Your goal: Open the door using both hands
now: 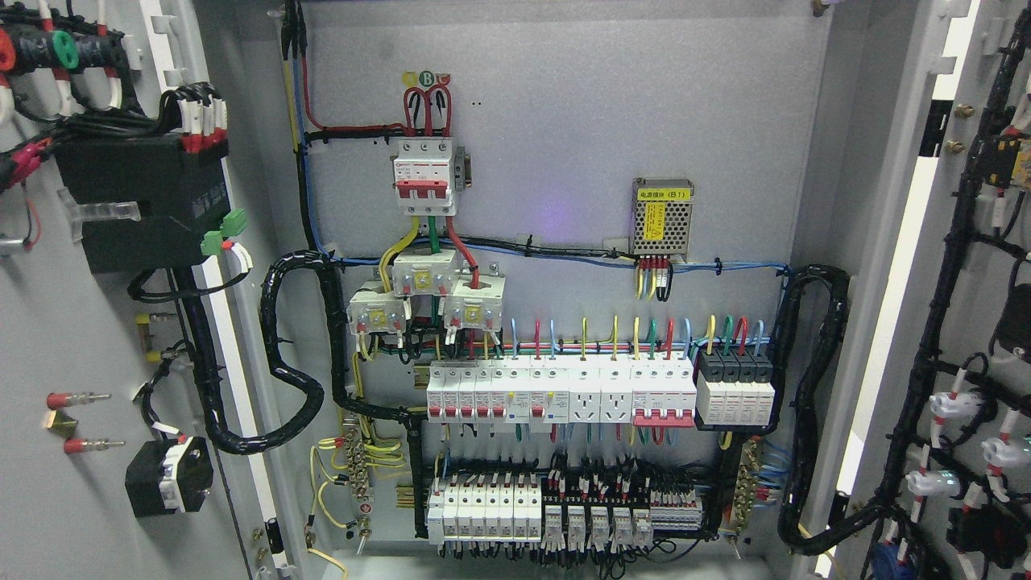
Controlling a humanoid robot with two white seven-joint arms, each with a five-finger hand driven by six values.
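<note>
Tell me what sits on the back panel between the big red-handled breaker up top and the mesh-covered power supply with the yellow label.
In the head view, the stretch between the breaker and the power supply is bare grey panel; cables run only below it.

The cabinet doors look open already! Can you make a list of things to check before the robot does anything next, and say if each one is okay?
1. Left door swung open: ok, its inside with wires faces the camera.
2. Right door swung open: ok, its inside shows too.
3. Inside of the cabinet in full view: ok, the rows of switches show.
4. Robot hands off the doors: cannot tell, neither robot hand is in the picture.
5. Black cable bundles hanging free between doors and cabinet: ok, nothing looks pinched.
6. Doors open as far as they go: cannot tell, their outer edges are cut off.
</note>
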